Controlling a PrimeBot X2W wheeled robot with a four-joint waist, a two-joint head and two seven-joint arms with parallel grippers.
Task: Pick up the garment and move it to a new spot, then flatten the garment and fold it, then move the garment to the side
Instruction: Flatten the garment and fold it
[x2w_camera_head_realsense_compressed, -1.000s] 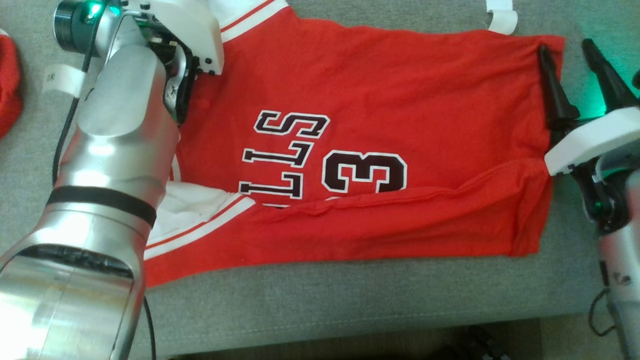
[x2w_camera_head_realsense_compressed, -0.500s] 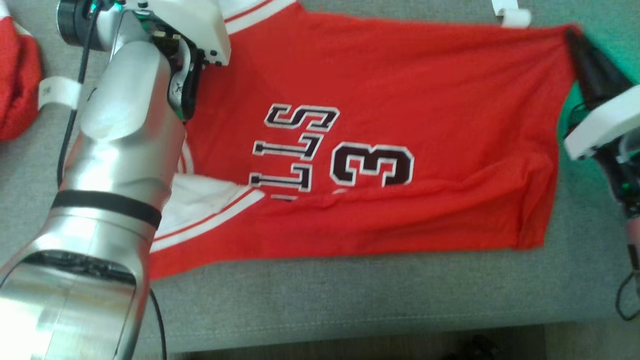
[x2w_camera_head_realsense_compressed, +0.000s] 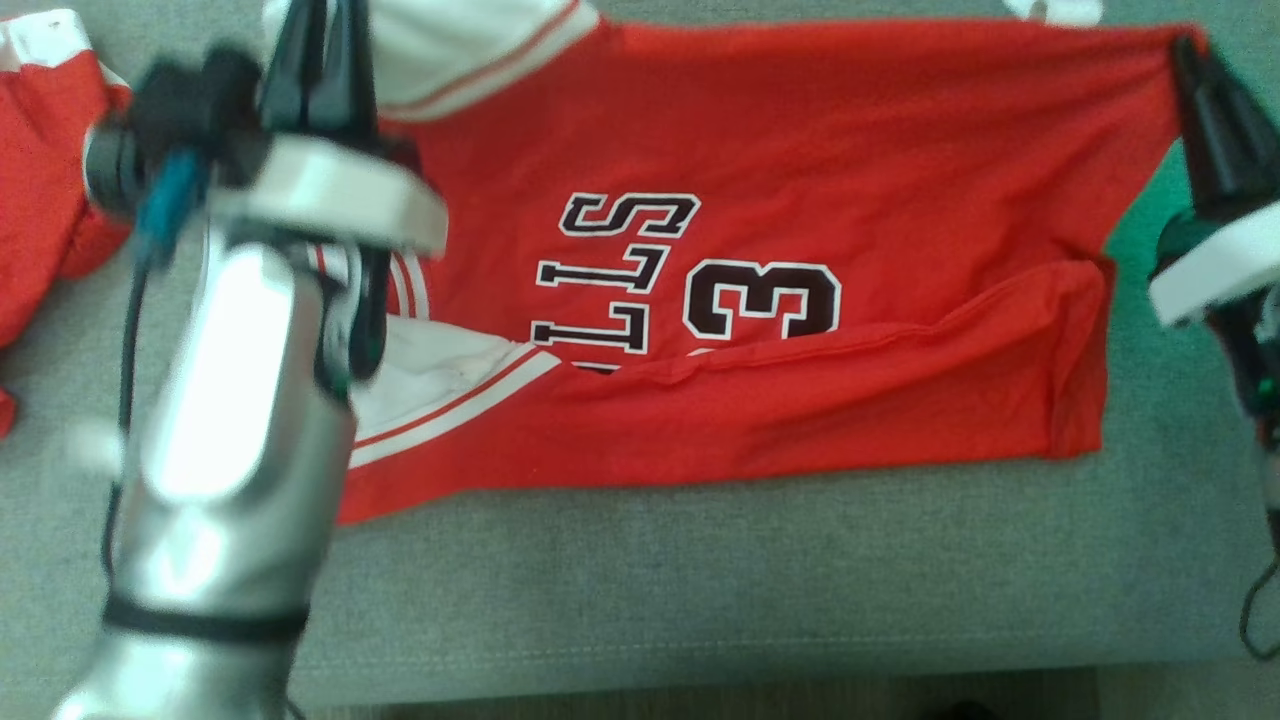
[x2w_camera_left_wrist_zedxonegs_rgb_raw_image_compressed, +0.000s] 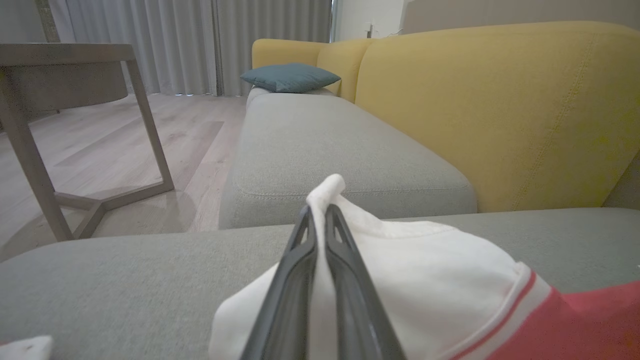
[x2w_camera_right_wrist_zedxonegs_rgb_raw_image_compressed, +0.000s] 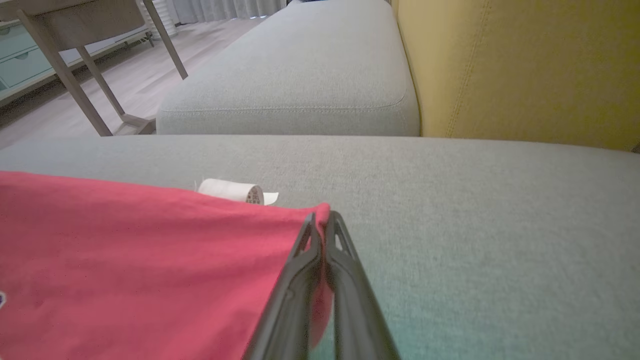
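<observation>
The garment (x2w_camera_head_realsense_compressed: 760, 160) is a red jersey with white sleeve trim and dark lettering, spread across the grey sofa seat (x2w_camera_head_realsense_compressed: 640, 580), its lower part folded up over the front. My left gripper (x2w_camera_head_realsense_compressed: 320, 40) is shut on the white sleeve (x2w_camera_left_wrist_zedxonegs_rgb_raw_image_compressed: 425, 260) at the top left, the cloth pinched between its dark fingers (x2w_camera_left_wrist_zedxonegs_rgb_raw_image_compressed: 300, 260). My right gripper (x2w_camera_head_realsense_compressed: 1195, 60) is shut on the red hem corner (x2w_camera_right_wrist_zedxonegs_rgb_raw_image_compressed: 322, 212) at the top right. The jersey's top edge is stretched between the two grippers.
Another red and white cloth (x2w_camera_head_realsense_compressed: 40, 170) lies at the left edge of the seat. A white paper tag (x2w_camera_right_wrist_zedxonegs_rgb_raw_image_compressed: 232, 191) lies past the jersey's top edge. A yellow backrest (x2w_camera_left_wrist_zedxonegs_rgb_raw_image_compressed: 500, 110) rises behind the seat, and a wooden table (x2w_camera_left_wrist_zedxonegs_rgb_raw_image_compressed: 60, 100) stands on the floor beyond.
The right gripper closed on the hem corner. Both grippers have risen with the jersey's top edge. The camera view has shifted too.
</observation>
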